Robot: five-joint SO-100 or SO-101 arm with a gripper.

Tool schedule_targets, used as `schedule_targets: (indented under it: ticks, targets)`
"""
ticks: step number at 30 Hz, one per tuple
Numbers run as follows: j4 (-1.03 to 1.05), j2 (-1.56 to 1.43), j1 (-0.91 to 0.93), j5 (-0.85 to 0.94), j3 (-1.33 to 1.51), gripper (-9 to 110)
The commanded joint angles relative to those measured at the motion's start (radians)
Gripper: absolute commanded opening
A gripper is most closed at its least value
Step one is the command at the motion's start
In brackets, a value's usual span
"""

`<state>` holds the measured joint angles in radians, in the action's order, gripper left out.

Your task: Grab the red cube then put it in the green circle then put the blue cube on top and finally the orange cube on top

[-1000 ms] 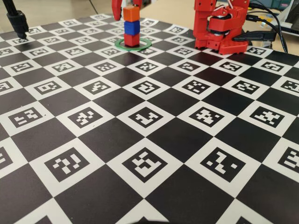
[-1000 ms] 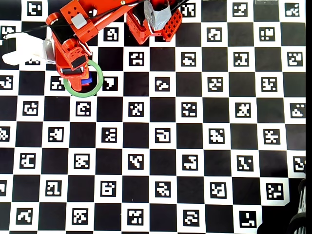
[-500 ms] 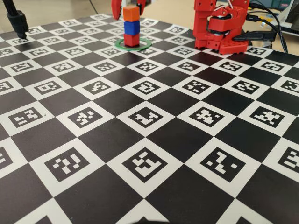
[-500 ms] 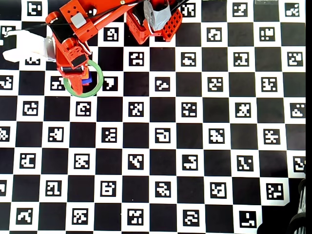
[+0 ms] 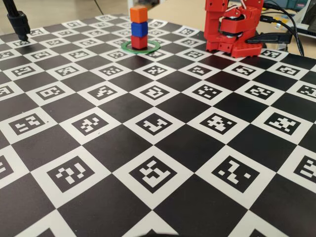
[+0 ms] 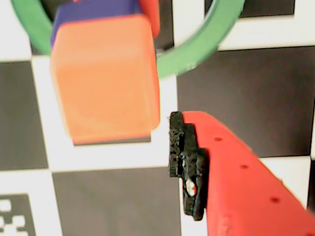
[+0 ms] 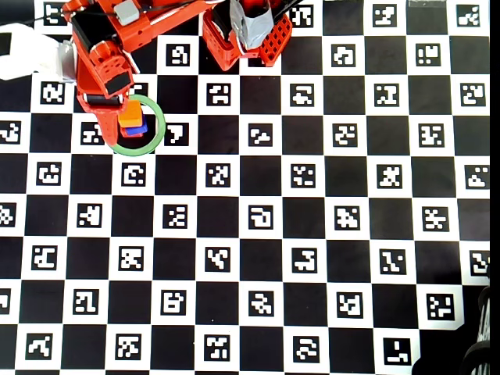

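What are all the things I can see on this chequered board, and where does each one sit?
orange cube: one, bright orange, top of the stack.
blue cube: one, royal blue, middle of the stack.
red cube: one, deep red, bottom of the stack, inside the ring.
green circle: one, flat green ring, lying on the board around the stack, near the far edge, just left of centre in the fixed view.
board: one, black and white squares with printed code marks, covering the table.
black stand: one, far left corner in the fixed view.
cables: several, black, far right behind the board.
robot base: one, red, at the far edge.
gripper: one, red, just beside the stack, holding nothing.
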<state>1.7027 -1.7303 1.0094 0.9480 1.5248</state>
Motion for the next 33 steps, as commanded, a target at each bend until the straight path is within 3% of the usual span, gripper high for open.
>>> schedule_targets:
  ticks: [1,12,22,26,33]
  targets:
    - [0.041,-0.048,-0.044,-0.051,-0.098,34]
    - [0.066,-0.020,-0.262,-0.344,-0.138,11]
    - [-0.117,-0.038,-0.482,-0.627,-0.028,-6]
    - [-0.221,-0.126,-0.546,-0.623,0.098,-6]
    - [-0.489,-0.417,-0.649,-0.460,0.463,-6]
